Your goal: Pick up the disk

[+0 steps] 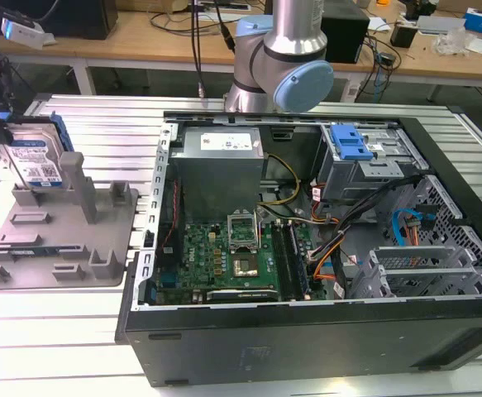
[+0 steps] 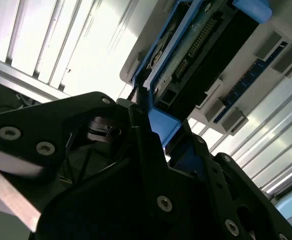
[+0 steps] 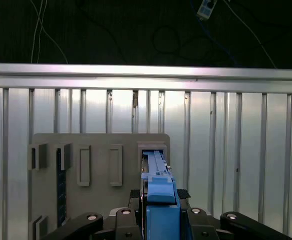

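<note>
The disk, silver with a blue-and-white label and blue side rails, stands on edge at the far left corner of the grey slotted holder tray. My gripper comes down on it from above at the exterior view's left edge. In the first wrist view the disk shows edge-on, its far end at a tray slot, and my gripper is shut on its blue rail. In the second wrist view the black fingers clamp the disk. Whether it is clear of the slot I cannot tell.
An open computer case with a mainboard, cables and a grey power supply box takes up the middle and the exterior view's right. The arm's column rises behind it. Everything rests on a slatted aluminium table.
</note>
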Controlling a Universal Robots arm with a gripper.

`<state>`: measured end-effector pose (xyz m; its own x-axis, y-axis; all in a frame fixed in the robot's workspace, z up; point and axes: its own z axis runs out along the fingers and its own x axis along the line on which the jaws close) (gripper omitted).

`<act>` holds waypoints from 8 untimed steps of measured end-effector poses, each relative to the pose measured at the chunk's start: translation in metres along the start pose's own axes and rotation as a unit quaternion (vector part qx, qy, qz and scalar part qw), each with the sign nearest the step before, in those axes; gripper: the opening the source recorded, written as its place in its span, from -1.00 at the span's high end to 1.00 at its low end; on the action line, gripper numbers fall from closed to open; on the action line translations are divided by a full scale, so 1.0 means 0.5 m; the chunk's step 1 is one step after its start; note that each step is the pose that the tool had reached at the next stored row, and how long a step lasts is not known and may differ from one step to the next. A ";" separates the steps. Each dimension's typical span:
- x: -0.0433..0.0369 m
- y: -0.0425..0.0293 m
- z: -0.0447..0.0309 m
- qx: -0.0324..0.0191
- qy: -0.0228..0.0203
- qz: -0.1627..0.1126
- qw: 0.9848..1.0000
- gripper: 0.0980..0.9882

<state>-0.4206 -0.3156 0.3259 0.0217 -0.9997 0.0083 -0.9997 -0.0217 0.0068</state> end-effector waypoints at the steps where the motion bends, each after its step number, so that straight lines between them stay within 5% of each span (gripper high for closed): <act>1: 0.000 0.000 -0.009 0.000 0.000 0.000 1.000 0.39; 8: 0.002 0.001 -0.064 0.000 0.000 0.000 1.000 0.39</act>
<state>-0.4206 -0.3165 0.3578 0.0217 -0.9997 0.0079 -0.9997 -0.0216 0.0068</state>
